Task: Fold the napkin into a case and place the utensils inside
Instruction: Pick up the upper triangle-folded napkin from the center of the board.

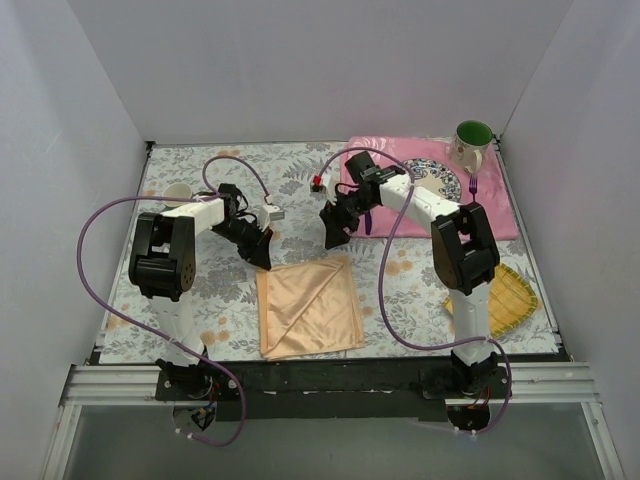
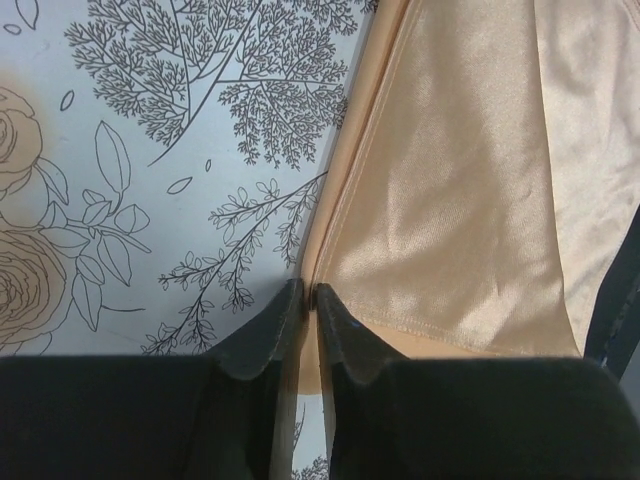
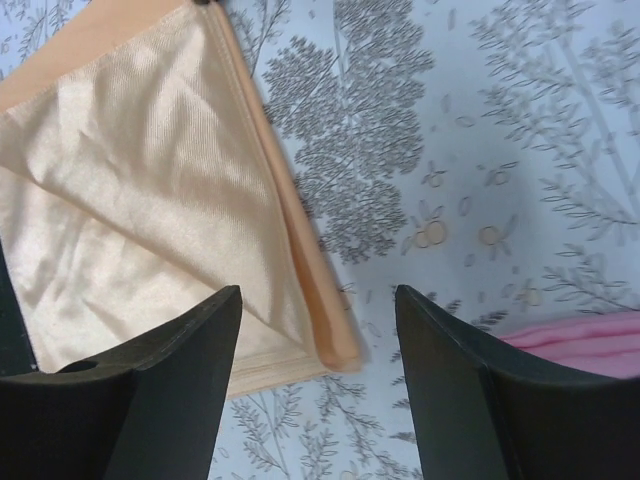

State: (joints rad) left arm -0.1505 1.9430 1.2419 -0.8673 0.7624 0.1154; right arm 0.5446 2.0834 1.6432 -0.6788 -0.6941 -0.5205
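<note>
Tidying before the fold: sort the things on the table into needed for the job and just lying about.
Needed: napkin.
Lying about: fork, mug, plate, pink placemat, yellow mat.

A green mug stands beside a patterned plate on the pink placemat.

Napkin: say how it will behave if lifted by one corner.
The napkin will probably sag limply: it lies flat with soft creases and a folded-over layer. Its sheen suggests slippery cloth, so layers may slide apart. It looks thin, so the left gripper shut on its corner should lift it easily.
</note>
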